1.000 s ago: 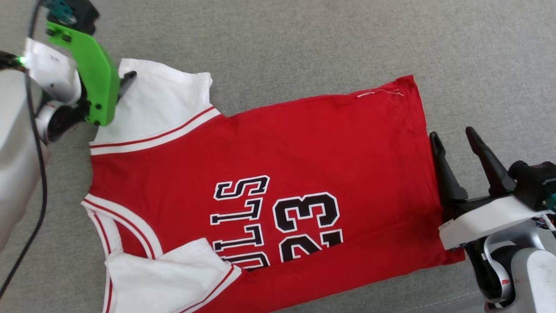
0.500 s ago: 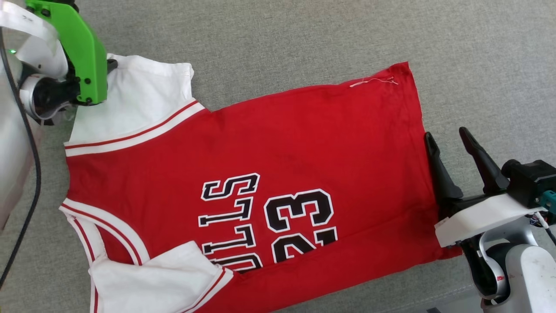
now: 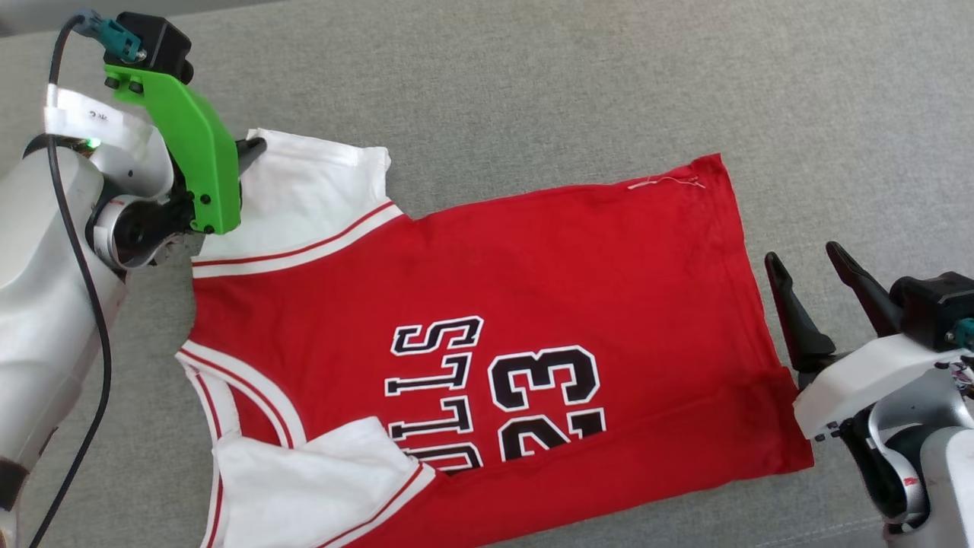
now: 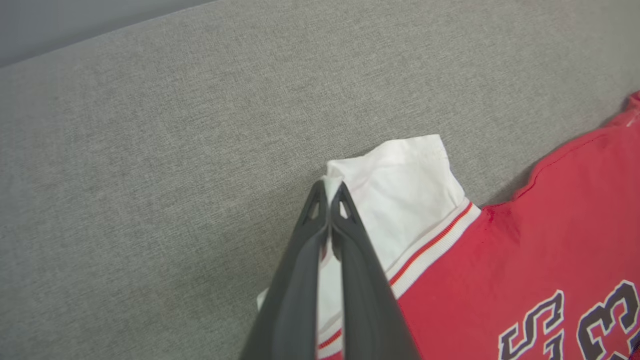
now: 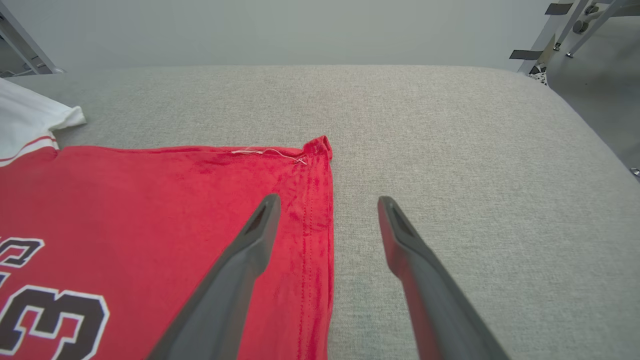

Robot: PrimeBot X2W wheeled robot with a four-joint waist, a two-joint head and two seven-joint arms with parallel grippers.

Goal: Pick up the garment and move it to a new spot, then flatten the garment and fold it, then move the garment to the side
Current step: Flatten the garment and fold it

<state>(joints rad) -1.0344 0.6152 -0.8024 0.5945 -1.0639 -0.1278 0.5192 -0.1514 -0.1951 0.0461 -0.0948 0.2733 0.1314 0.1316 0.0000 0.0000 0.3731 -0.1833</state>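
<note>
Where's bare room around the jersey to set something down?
Widest free patch: grey surface beyond the garment, far edge. Also bare right of its hem, past the open right gripper. Crowded at left, where the left gripper pinches the white sleeve.

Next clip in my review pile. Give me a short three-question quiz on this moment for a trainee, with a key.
1. True or false: the right gripper is shut on the shirt.
2. Which part of the shirt does the left gripper pinch? A) the striped collar B) the white sleeve C) the bottom edge
3. Fill in: the number printed on the shirt is ___.

Key: 1 false, its jaws stand open beside the bottom edge; 2 B; 3 23.
</note>
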